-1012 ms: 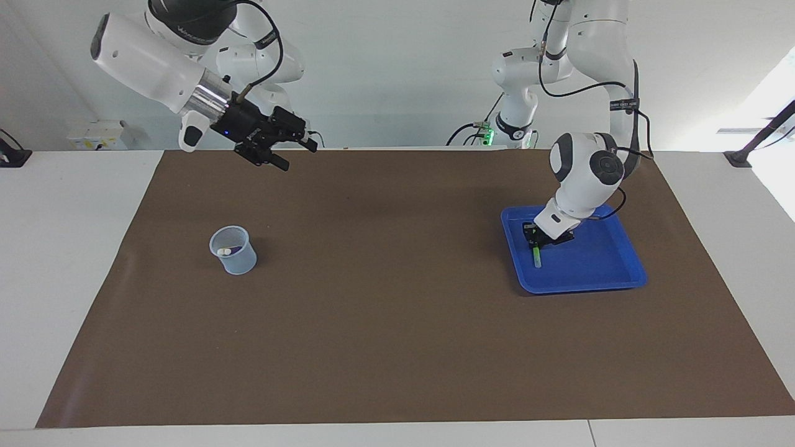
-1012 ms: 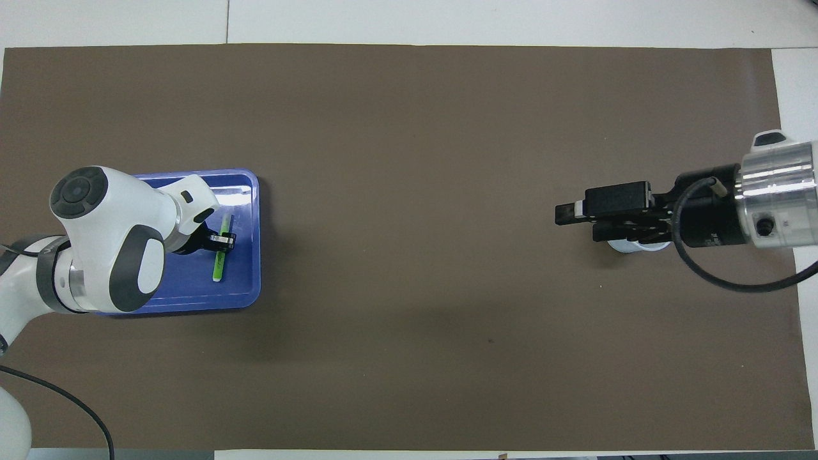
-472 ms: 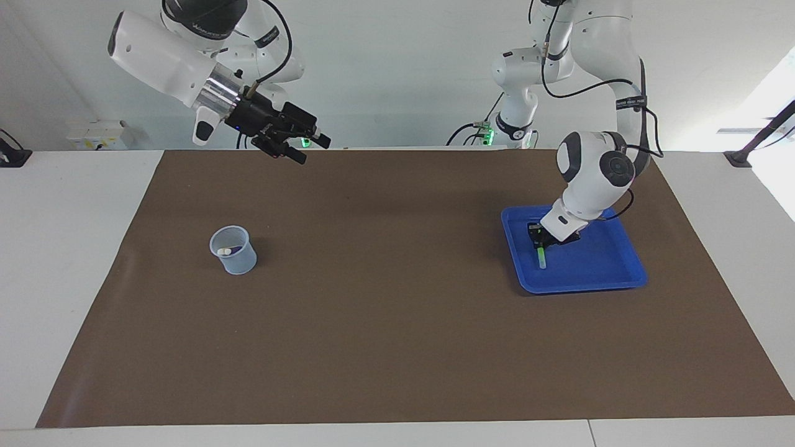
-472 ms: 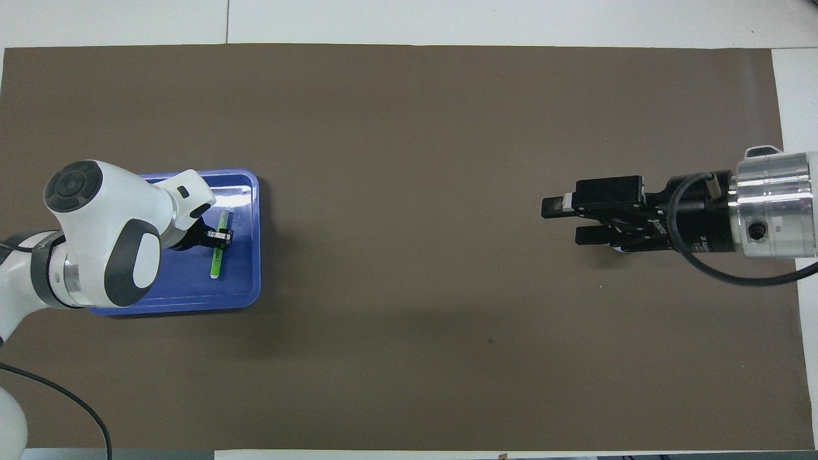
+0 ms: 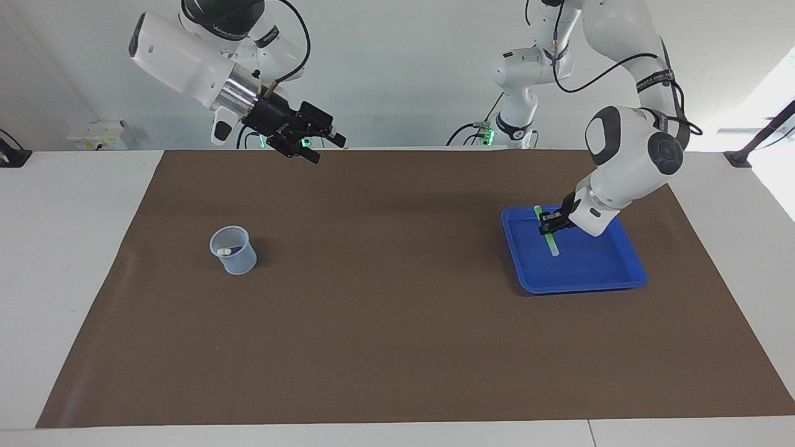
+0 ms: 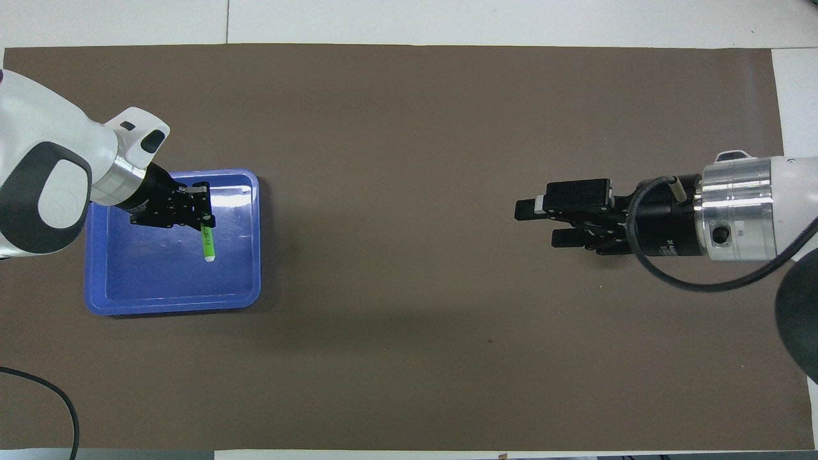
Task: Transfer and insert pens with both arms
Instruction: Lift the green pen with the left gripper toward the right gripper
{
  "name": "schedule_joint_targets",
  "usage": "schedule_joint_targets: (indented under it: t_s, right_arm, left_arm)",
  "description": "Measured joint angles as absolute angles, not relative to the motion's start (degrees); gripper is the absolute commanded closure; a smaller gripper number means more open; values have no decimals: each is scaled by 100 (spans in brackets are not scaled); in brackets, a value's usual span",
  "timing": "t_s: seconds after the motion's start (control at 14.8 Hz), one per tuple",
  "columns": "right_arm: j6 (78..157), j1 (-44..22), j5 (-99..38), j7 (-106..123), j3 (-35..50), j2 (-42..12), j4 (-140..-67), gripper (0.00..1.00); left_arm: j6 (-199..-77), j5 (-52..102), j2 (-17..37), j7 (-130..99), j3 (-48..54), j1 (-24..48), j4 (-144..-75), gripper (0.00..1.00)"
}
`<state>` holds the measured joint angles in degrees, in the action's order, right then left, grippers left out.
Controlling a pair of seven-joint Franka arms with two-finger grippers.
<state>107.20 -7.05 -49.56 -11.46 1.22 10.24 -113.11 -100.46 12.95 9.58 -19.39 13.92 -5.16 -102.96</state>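
The green pen (image 5: 545,230) is held in the left pincer (image 5: 549,224), whose fingers are shut on the pen's upper part; it hangs over the blue tray (image 5: 627,273), tilted, with its pale cap end pointing down toward the tray floor and its green end up. Its long axis is seen to run roughly from the robots' side outward across the tray. From the tray, the cup (image 5: 233,249) with a pen already in it (image 5: 228,251) lies well apart, toward the right arm's end of the desk (image 5: 397,347). The right pincer (image 5: 307,144) is held high over the middle of the mat's depth, between tray and cup, its fingers spread wide and empty, pointing toward the tray. The coming handover is judged to turn on the pen being carried from the tray toward that open pincer. Compared with a second ago, the pen has been lifted off the tray floor and the right pincer has been raised and brought closer to the tray
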Motion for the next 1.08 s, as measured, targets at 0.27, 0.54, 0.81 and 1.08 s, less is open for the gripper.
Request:
schedule_joint_targets:
  t_s: [0.27, 0.54, 0.81, 1.08]
  right_arm:
    - [10721, -716, -4956, -1147, 124, 1024, -11312, 0]
    - [11009, -1003, -4956, -1206, 143, 1024, -11337, 0]
    - [11694, -1432, -4956, -1393, 161, 1024, -11485, 0]
    - [12544, -1880, -4955, -1439, 169, 1025, -11664, 0]
  left_arm:
    - [-9716, 2305, 921, -4789, 1610, -411, -9732, 100]
    - [-10181, 2997, 872, -7757, 2087, -305, -9691, 100]
    - [-10925, 3842, 809, -9408, 2172, 113, -9865, 100]
    - [-11619, 4876, 536, -9485, 2180, 408, -10532, 100]
